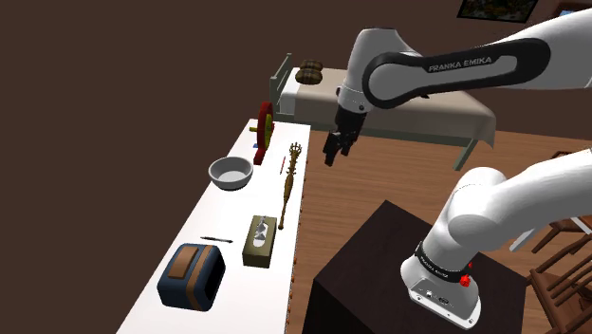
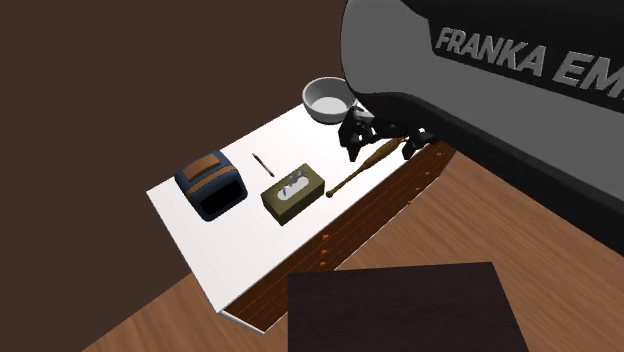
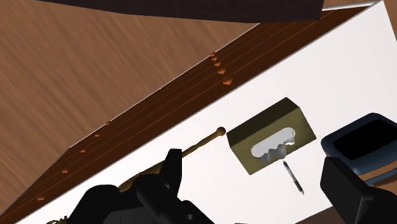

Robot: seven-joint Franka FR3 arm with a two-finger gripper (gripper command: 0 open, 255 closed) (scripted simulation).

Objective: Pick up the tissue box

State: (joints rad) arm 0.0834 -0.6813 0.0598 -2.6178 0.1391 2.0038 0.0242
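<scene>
Olive-drab tissue box (image 1: 260, 239), with white tissue poking from its top slot, lay flat on the white tabletop (image 1: 232, 211) in the shoulder view. It sat near the table's front edge, between a dark blue case (image 1: 193, 275) with a brown band and a long carved wooden stick (image 1: 292, 176). A thin pen (image 1: 216, 239) lay just beside the box on the wall side. A white bowl (image 1: 231, 173) stood farther along. The black gripper (image 1: 336, 150) hung in the air, well apart from the box.

In the second exterior view, from above, the box lay about mid-table. The case was to that view's left and the stick to its right. The gripper hovered over the stick's upper end, near the bowl.

In the wrist view, the two fingers stood wide apart and clasped nothing. The box lay on the table beyond the fingertips, untouched. The pen lay alongside it and the case past it. The stick's knobbed end was near the box's corner.
</scene>
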